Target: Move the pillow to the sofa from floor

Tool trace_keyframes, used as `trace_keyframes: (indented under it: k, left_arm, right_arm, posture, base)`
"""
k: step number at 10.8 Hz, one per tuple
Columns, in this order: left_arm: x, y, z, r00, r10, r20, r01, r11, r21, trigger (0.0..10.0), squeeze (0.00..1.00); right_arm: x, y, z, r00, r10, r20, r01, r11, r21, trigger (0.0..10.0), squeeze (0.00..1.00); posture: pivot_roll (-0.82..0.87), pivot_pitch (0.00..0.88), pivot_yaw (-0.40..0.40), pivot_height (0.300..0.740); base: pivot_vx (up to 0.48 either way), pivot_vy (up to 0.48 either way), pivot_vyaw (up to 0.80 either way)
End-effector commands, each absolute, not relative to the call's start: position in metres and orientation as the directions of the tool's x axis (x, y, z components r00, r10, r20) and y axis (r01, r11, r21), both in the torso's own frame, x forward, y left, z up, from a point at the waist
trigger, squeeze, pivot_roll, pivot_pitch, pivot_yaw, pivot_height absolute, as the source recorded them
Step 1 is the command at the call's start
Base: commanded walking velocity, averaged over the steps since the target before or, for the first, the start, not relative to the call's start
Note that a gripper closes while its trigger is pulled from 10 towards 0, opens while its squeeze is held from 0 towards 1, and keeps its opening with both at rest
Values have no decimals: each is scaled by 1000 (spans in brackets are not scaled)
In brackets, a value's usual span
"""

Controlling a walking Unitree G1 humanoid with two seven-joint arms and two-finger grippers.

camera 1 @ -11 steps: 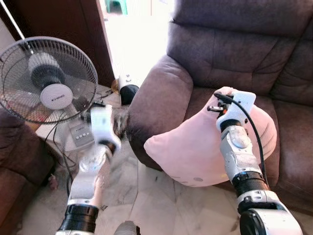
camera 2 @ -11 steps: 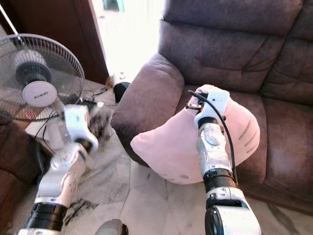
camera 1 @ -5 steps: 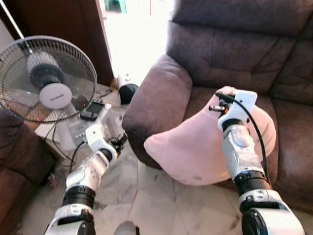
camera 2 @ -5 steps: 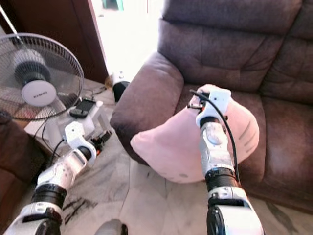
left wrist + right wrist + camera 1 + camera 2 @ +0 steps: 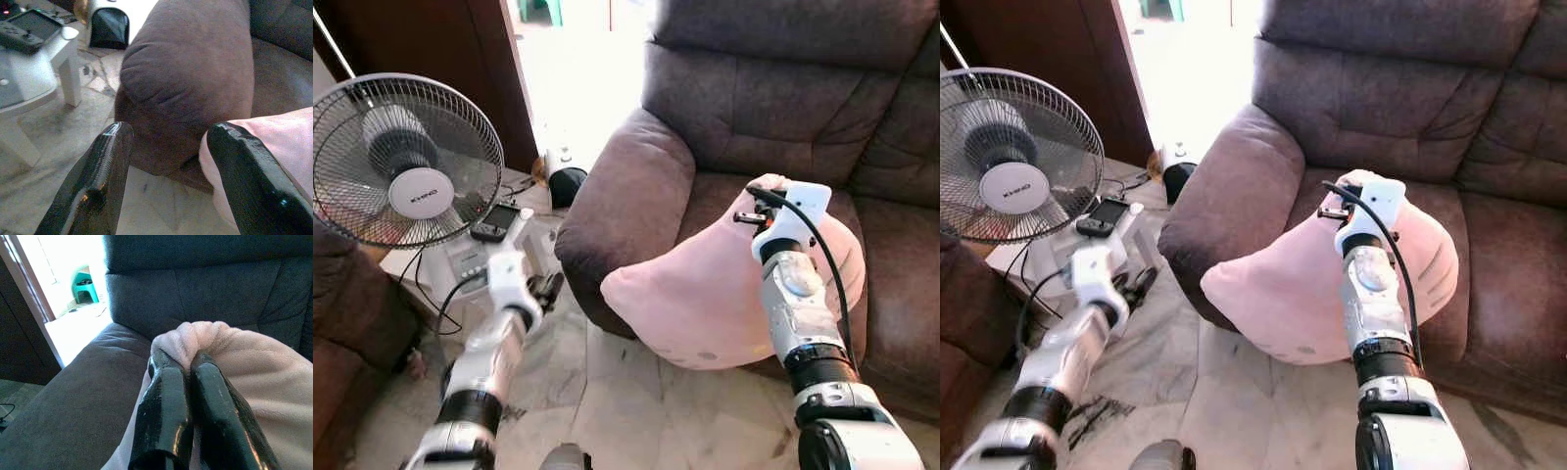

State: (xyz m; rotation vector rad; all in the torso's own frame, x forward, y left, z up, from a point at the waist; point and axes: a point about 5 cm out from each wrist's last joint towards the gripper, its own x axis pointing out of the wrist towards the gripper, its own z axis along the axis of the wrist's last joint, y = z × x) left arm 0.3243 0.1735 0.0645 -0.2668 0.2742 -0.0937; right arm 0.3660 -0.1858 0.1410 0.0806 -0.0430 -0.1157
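A pink pillow point(image 5: 695, 294) leans on the front of the brown sofa's seat point(image 5: 891, 264), its lower corner hanging over the marble floor. My right gripper point(image 5: 188, 363) is shut on a bunched fold at the pillow's top edge, above the seat. My left gripper point(image 5: 166, 134) is open and holds nothing. It hangs low over the floor beside the sofa's armrest point(image 5: 622, 201), left of the pillow, with its fingers point(image 5: 548, 291) pointing at the armrest's base.
A standing fan point(image 5: 406, 162) is on the left. In front of it a low white table point(image 5: 460, 259) carries a remote and cables. A small black-and-white object point(image 5: 570, 183) sits on the floor by the bright doorway. A dark brown seat edge point(image 5: 347, 323) is at far left.
My left arm dropped from a raised, blurred pose to low beside the armrest, then straightened a little. The right gripper kept its hold on the pillow, almost still.
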Motion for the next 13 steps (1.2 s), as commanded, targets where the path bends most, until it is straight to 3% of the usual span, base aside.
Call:
trace_keyframes:
  k: [1, 10, 13]
  left_arm:
    - [326, 182, 74, 978, -90, -191, 37, 963, -267, 10000, 0]
    - [324, 178, 85, 992, -102, -79, 85, 978, -191, 10000, 0]
    - [324, 177, 87, 993, -104, -63, 91, 979, -183, 10000, 0]
  right_arm:
    - [371, -186, 173, 979, -115, 166, 101, 991, 88, 10000, 0]
    - [369, -178, 159, 990, -91, 111, 81, 993, 86, 10000, 0]
    - [371, -176, 165, 988, -81, 135, 69, 993, 94, 10000, 0]
  posture:
    - [101, 54, 3, 740]
    - [100, 48, 3, 740]
    - [97, 34, 2, 740]
  base:
    - [0, 0, 0]
    - [0, 0, -70]
    - [286, 0, -440]
